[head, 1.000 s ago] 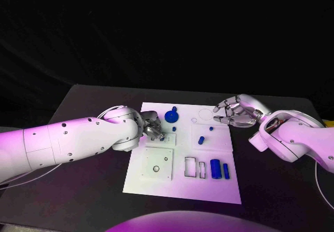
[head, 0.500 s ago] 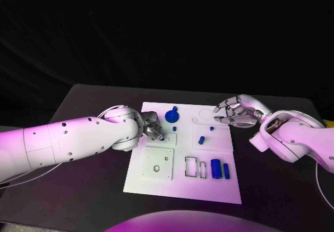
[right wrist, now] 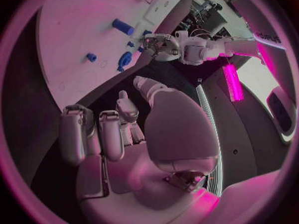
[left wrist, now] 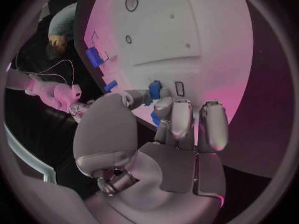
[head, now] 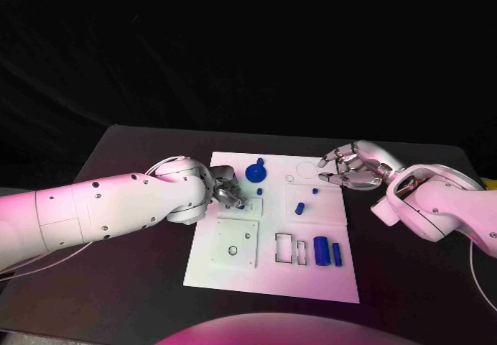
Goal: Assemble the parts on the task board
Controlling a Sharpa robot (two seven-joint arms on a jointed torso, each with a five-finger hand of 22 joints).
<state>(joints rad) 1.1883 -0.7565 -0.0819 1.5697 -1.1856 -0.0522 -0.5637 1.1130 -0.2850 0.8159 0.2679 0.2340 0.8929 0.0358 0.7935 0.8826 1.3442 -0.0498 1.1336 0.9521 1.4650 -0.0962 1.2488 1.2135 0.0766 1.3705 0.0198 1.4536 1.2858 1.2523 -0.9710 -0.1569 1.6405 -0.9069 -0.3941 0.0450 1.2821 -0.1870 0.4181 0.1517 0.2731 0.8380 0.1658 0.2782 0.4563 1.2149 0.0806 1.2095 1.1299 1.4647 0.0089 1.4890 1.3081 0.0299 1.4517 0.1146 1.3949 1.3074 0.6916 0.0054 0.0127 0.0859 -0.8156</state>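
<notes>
left robot hand (head: 228, 191) on task board (head: 271, 277), right robot hand (head: 349, 170) beside

left hand (head: 228, 192) seemingly pinching; right hand (head: 350, 169) curled, empty.

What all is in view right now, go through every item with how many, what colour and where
Task board: one, white, middle of the black table.
Round part: one, blue, far end of the board.
Small parts: a few, blue, mid-board.
Cylindrical parts: two, blue, side by side at the near right.
Table: one, black, under the board.
Left hand: one, silver, at the board's left edge, fingers pinching a blue part.
Right hand: one, silver, above the board's far right corner, fingers curled, holding nothing.
</notes>
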